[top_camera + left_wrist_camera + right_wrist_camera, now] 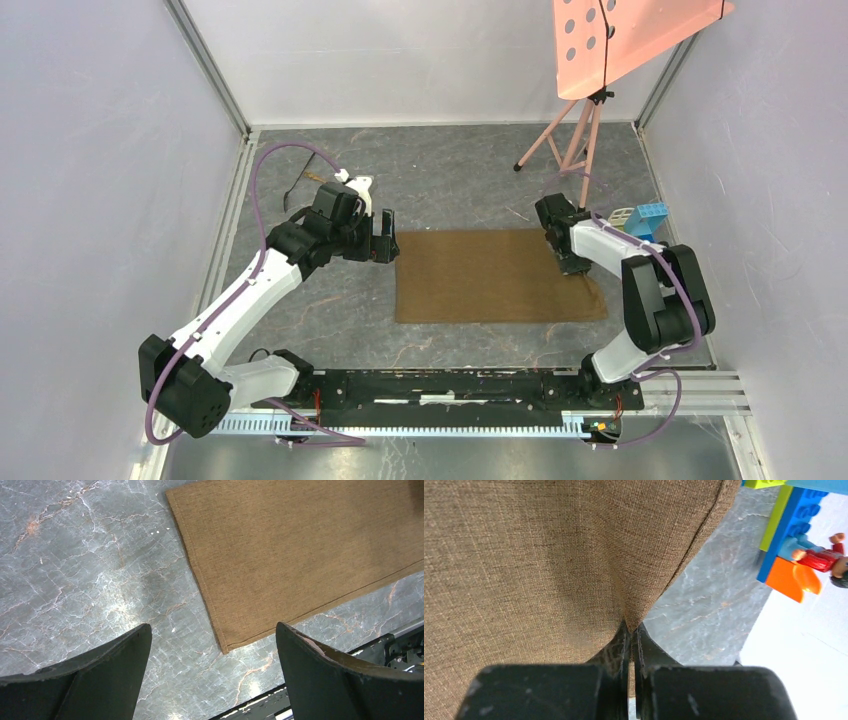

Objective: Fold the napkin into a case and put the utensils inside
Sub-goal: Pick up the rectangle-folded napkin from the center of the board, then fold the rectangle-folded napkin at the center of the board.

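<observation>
Top: napkin (495, 275) spread mid-frame on bench (330, 330). L wrist: left end effector (212, 630) wide apart over napkin corner, holding nothing. R wrist: right end effector (630, 632) clamped on napkin edge. Thin pinch, so I reckon it slips on lifting.

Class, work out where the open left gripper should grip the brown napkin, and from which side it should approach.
Probably the napkin at its near-left corner. The left gripper should descend from the left, jaws straddling the hem: the cloth lies flat, and the right gripper pinches the opposite side.
</observation>
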Controlling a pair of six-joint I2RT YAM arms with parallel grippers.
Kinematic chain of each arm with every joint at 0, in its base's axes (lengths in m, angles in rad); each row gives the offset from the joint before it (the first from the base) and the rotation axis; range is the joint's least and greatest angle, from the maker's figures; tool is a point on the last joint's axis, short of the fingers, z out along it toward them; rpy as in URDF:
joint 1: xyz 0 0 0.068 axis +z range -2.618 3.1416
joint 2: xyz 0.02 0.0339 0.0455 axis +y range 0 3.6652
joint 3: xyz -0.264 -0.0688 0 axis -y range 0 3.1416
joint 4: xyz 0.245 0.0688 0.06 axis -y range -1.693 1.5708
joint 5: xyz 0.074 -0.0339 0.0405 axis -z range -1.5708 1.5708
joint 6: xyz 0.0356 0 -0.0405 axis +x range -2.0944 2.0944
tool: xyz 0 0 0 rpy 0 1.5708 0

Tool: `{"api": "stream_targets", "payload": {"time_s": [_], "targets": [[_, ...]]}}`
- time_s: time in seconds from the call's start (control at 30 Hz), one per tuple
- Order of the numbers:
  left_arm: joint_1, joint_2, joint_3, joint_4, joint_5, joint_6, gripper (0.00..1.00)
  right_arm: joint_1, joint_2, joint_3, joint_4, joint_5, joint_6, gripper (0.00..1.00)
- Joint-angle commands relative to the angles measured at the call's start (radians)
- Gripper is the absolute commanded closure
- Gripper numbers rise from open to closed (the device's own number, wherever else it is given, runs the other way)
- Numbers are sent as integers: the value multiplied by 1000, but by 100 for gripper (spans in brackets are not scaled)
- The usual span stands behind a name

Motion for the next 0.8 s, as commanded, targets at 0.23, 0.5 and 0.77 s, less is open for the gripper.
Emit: {"api": "stream_targets", "payload": {"time_s": [0.23, 0.5, 0.77], "targets": [[-3, -27, -1, 37, -51, 36, 0, 158, -64, 148, -78, -305, 58, 100], [-3, -43, -8, 38, -99, 29, 0, 367, 16, 133, 271, -768, 297, 100], [-3, -48, -13, 40, -115, 25, 0, 515, 173, 290, 310, -797, 349, 100]]}}
